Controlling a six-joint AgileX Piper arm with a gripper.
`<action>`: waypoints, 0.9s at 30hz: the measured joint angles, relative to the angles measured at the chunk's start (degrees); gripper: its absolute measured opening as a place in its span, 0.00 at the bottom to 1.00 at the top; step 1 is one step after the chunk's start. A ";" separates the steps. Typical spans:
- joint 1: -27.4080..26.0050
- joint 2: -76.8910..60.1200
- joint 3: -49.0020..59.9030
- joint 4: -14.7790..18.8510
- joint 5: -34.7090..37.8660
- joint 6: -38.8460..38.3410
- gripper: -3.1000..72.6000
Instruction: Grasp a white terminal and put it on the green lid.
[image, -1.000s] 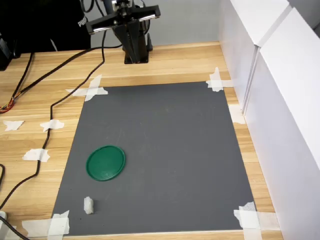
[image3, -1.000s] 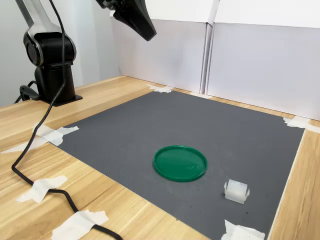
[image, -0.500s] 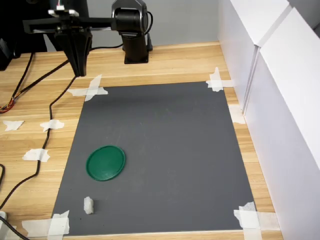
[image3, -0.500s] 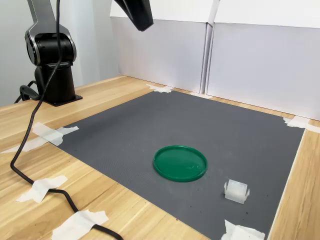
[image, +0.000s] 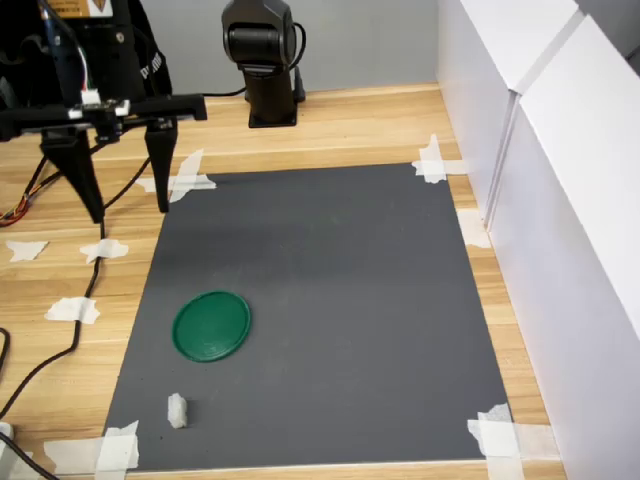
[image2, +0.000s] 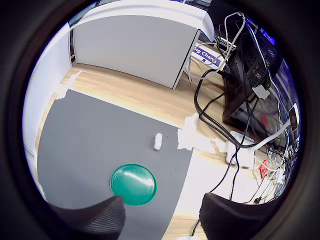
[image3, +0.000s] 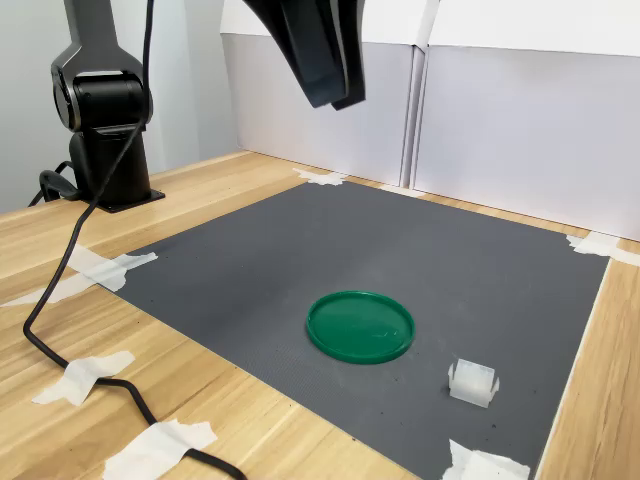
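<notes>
The white terminal (image: 177, 410) lies on the grey mat (image: 330, 300) near its front corner on the first exterior view's left, a short way in front of the green lid (image: 211, 325). Both lie apart from each other. My gripper (image: 130, 212) hangs high above the mat's edge on the first exterior view's left, beyond the lid, open with nothing between its fingers. The second exterior view shows the gripper (image3: 336, 100) well above the lid (image3: 360, 326) and the terminal (image3: 472, 382). The wrist view looks down on the lid (image2: 133, 184) and terminal (image2: 157, 141) past the fingertips (image2: 97, 220).
White tape pieces (image: 180, 182) hold the mat's corners. A black cable (image: 85, 300) runs along the wooden table beside the mat. White panels (image: 560, 200) wall off the first exterior view's right. The arm's base (image: 268, 70) stands at the back. Cables and a power strip (image2: 242, 155) lie beyond the mat.
The arm has swung from near its base toward the first exterior view's left and forward. The fingers, together a few seconds ago, now stand wide apart. Lid and terminal have not moved.
</notes>
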 joint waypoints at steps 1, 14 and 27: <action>0.00 0.61 -0.50 0.57 -0.23 0.00 0.94; 0.00 13.16 -12.42 4.16 2.64 5.52 0.98; 0.00 23.55 -20.23 1.99 7.74 7.98 0.95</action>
